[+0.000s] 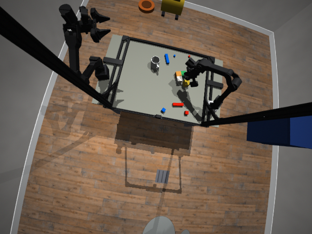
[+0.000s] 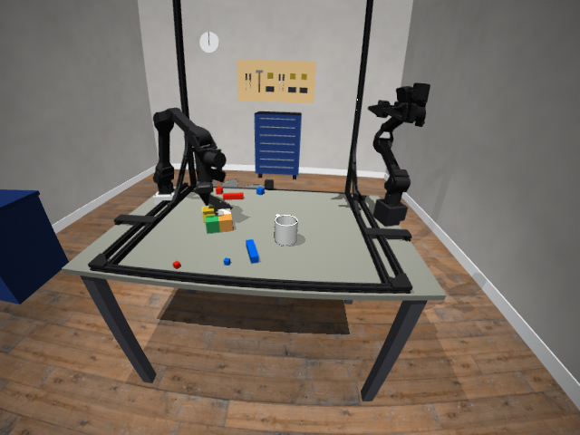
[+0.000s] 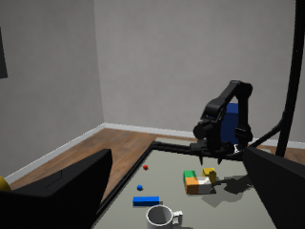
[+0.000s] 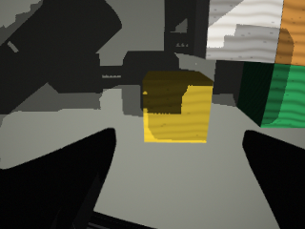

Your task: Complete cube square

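The loose yellow cube (image 4: 178, 107) stands flat on the table in the open corner of the white (image 4: 244, 22), orange (image 4: 294, 22) and green (image 4: 286, 95) cubes. In the right wrist view a narrow strip of table shows between it and the green cube. It is also in the top view (image 1: 185, 82) and the exterior view (image 2: 208, 211). My right gripper (image 1: 190, 81) is open just above the yellow cube, its fingers apart from it. My left gripper (image 1: 102, 25) is open, high in the air beyond the table's far side.
A white mug (image 1: 155, 61) and a blue bar (image 1: 166, 58) stand near the middle of the table. A red bar (image 1: 177, 104), a blue block (image 1: 163, 109) and a red block (image 1: 186, 112) lie by one edge. A black frame rail (image 2: 243, 281) runs around the table.
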`<action>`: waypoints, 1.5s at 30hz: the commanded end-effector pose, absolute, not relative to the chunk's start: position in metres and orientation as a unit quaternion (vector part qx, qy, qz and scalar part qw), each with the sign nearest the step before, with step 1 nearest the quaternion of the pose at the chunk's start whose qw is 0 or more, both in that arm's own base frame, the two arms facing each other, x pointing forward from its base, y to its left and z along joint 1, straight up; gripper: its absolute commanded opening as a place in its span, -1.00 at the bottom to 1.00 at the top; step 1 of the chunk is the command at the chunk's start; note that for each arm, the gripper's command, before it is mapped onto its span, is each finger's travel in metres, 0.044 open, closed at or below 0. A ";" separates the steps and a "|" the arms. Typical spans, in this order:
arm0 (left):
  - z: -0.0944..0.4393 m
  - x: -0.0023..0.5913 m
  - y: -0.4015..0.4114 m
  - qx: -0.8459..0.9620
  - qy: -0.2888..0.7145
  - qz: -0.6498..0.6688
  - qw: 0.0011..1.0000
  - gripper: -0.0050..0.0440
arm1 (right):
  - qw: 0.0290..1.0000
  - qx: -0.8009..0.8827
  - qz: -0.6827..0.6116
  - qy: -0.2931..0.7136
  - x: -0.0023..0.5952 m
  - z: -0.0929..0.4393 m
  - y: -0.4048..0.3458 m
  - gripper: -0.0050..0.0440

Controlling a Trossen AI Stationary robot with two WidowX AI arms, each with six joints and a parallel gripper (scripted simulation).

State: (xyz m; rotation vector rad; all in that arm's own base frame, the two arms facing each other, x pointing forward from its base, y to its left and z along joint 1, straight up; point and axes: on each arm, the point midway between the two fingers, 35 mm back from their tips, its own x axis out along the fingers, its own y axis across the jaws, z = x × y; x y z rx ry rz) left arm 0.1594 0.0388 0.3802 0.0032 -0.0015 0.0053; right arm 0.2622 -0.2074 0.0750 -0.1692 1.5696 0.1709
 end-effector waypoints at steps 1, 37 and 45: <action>0.380 0.159 0.038 0.000 -0.001 0.000 1.000 0.84 | 0.703 -0.074 0.074 0.703 0.263 0.078 -0.207 0.71; 0.380 0.159 0.038 0.000 -0.001 0.000 1.000 0.84 | 0.703 -0.074 0.074 0.703 0.248 0.064 -0.131 -0.80; 0.380 0.159 0.038 0.000 -0.001 0.000 1.000 0.84 | 0.703 -0.074 0.074 0.703 0.245 0.057 -0.124 -0.80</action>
